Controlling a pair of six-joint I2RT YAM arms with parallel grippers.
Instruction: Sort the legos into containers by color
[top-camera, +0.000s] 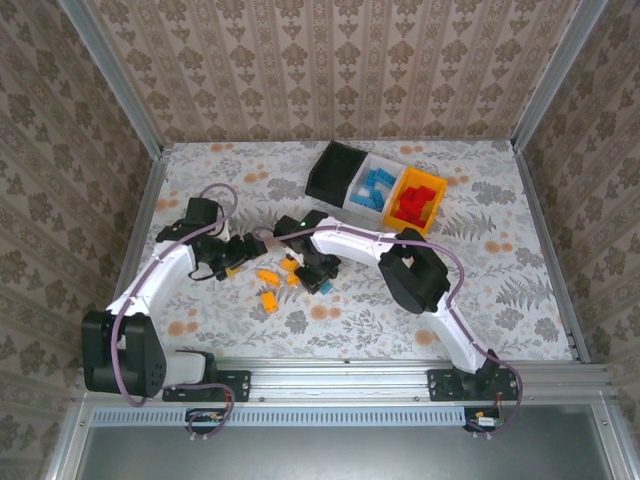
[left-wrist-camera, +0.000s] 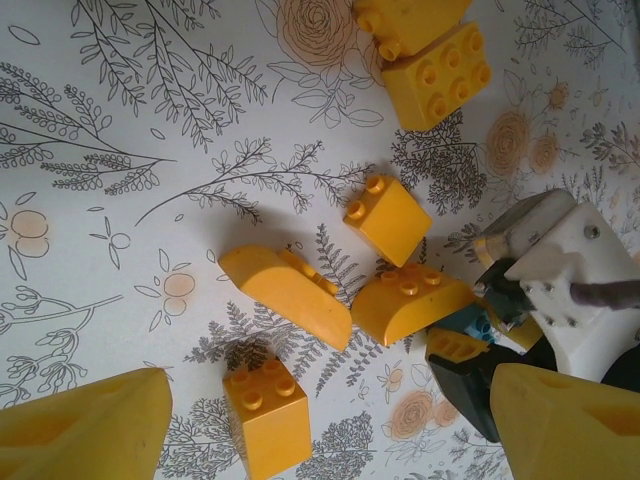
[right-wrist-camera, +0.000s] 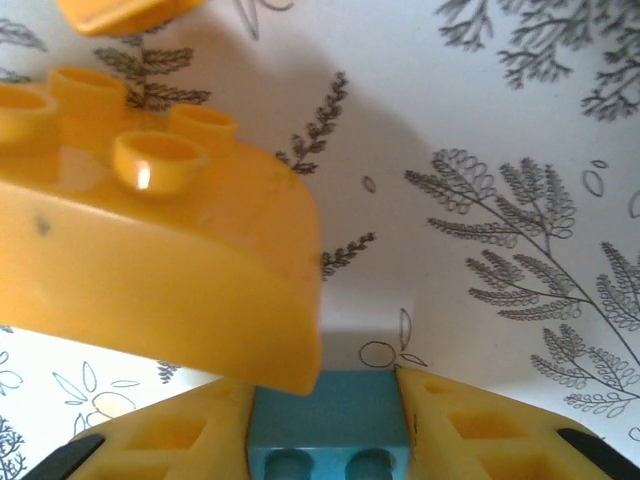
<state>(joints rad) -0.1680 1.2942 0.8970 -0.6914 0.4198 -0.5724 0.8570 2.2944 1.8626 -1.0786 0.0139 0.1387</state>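
Left claw (top-camera: 232, 264), released with its fingers (left-wrist-camera: 80, 425) spread wide, hangs above loose orange-yellow legos (left-wrist-camera: 290, 292) that lie on the flowered table (top-camera: 500, 290) between and just ahead of its tips. Right claw (right-wrist-camera: 322, 395), just right of that cluster, is clenched on a blue lego (right-wrist-camera: 330, 430), both pads (right-wrist-camera: 450, 400) pressed to its sides, with a curved orange-yellow lego (right-wrist-camera: 150, 270) just in front of it. Beyond the right claw and to its right, well apart, stand the black bin (top-camera: 335, 170), then the white bin (top-camera: 360, 205) holding blue legos (top-camera: 378, 187), then the orange-yellow bin (top-camera: 436, 212) holding red legos (top-camera: 418, 200).
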